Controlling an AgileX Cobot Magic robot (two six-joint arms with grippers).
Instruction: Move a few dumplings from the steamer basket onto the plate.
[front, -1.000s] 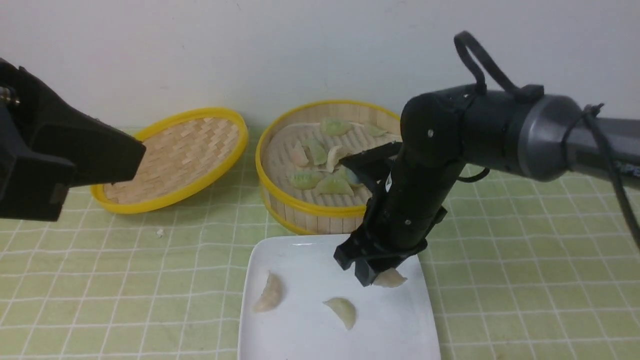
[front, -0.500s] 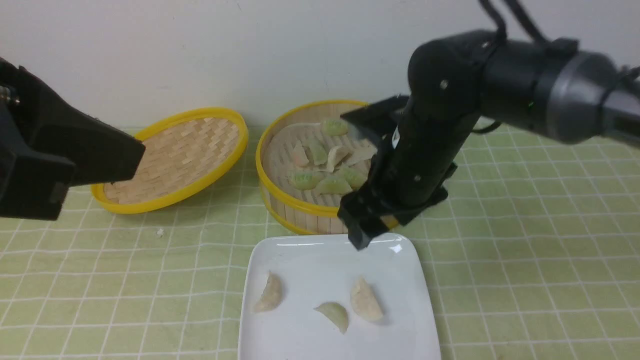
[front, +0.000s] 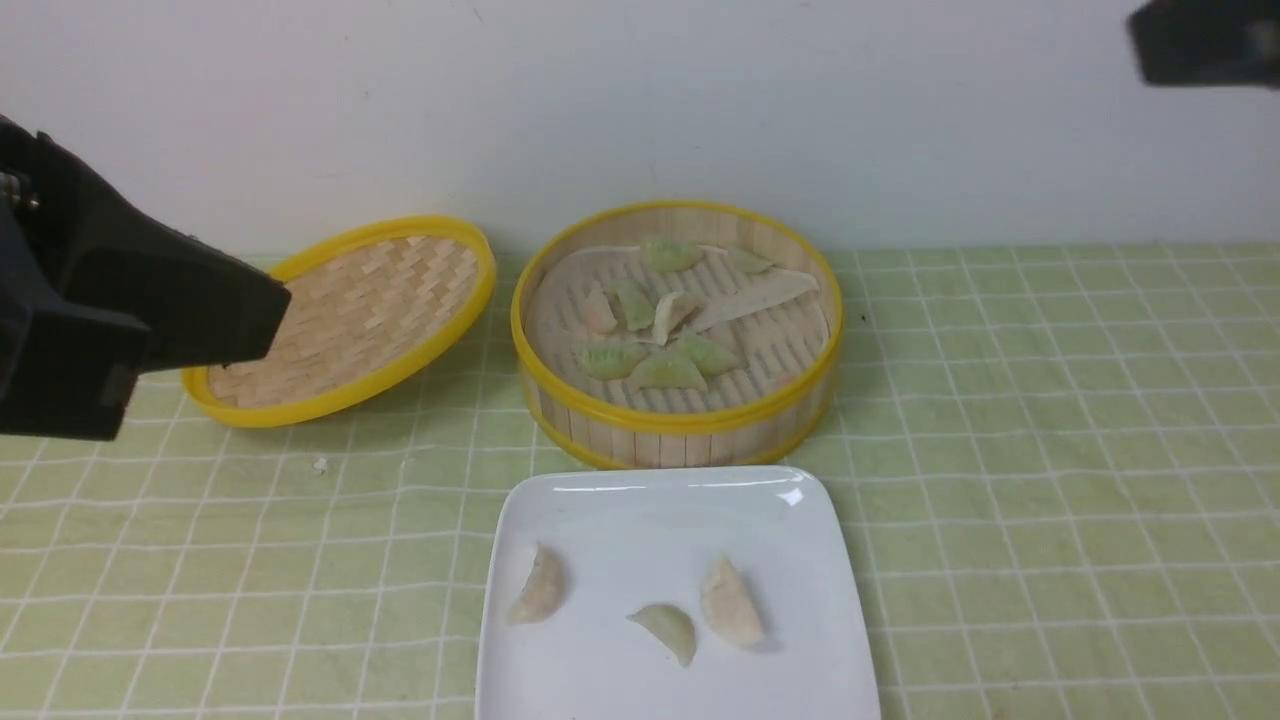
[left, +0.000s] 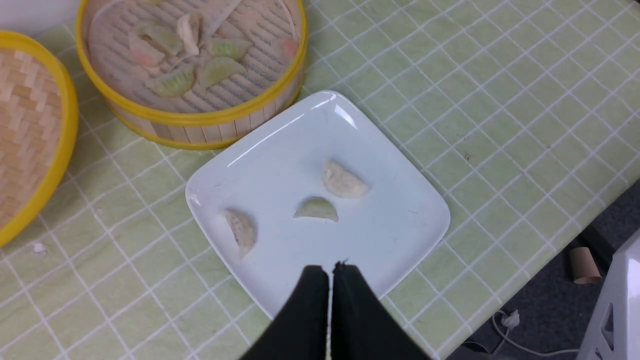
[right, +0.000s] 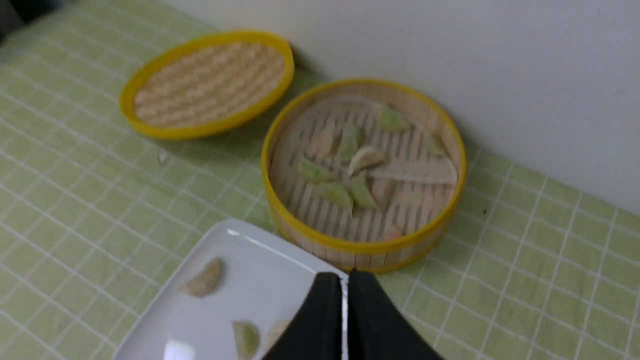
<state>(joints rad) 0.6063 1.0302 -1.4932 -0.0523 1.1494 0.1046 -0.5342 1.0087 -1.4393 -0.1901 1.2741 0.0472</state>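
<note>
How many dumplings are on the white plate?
3 on the plate: one dumpling near its left edge, a greenish dumpling at centre, a cream dumpling right of it. None hidden.

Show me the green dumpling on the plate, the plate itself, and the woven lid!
green dumpling (front: 668, 630): front view, middle of its body.
plate (front: 640, 515): front view, bare patch near its far edge.
woven lid (front: 350, 310): front view, centre of its woven inside.
</note>
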